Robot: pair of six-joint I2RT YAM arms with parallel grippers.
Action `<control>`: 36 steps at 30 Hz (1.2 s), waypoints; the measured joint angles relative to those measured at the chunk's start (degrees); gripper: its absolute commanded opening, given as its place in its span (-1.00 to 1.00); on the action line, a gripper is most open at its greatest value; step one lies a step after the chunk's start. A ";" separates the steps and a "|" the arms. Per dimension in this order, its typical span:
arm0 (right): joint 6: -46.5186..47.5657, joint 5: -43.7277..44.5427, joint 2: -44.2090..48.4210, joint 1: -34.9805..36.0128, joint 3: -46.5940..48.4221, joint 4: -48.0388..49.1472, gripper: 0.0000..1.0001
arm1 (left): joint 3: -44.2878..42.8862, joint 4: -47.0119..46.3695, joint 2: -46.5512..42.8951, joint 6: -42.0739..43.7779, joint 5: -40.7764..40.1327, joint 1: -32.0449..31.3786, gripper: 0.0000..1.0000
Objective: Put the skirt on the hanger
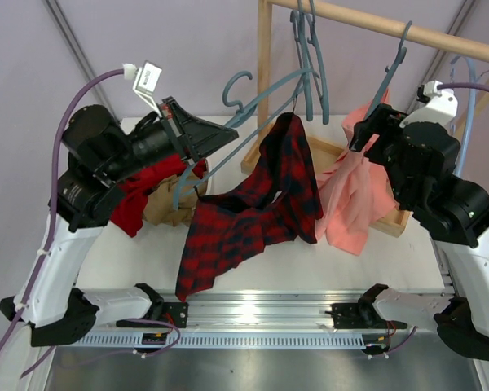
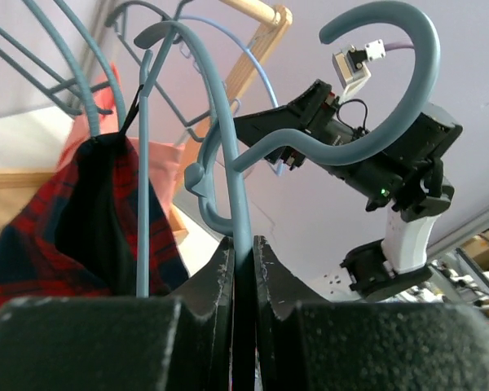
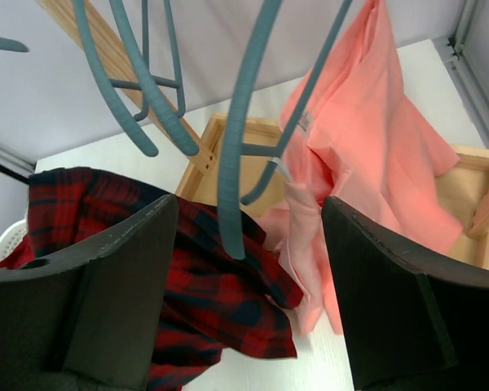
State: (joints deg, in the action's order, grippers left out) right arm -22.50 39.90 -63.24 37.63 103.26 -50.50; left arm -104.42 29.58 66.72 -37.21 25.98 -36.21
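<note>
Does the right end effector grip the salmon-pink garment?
No, the right end effector stands open, its fingers wide apart, with the salmon-pink garment hanging behind them.

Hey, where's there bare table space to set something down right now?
Two bare patches of table: front left, between the left arm and the skirt's lower corner; front right, below the salmon garment, between skirt and right arm. Crowded: centre under the skirt, back left with the red garment, back right with the rack base.
</note>
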 measured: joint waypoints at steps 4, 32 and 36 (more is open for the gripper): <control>0.09 1.20 1.64 -0.48 0.07 -1.38 0.44 | -0.39 -1.03 2.21 -2.05 -1.95 -3.08 -0.93; 2.03 -2.60 1.31 -3.04 3.34 -4.24 0.50 | -16.26 1.33 20.83 -0.39 -16.20 -15.93 -0.92; 2.27 -3.91 1.25 -3.26 3.34 -4.15 0.50 | -20.28 3.34 23.26 1.51 -20.17 -16.04 -0.91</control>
State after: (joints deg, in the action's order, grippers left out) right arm -20.23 35.99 -62.00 34.37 106.61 -54.65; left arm -124.70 32.93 89.97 -35.70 5.80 -52.25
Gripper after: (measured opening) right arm 0.748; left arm 0.142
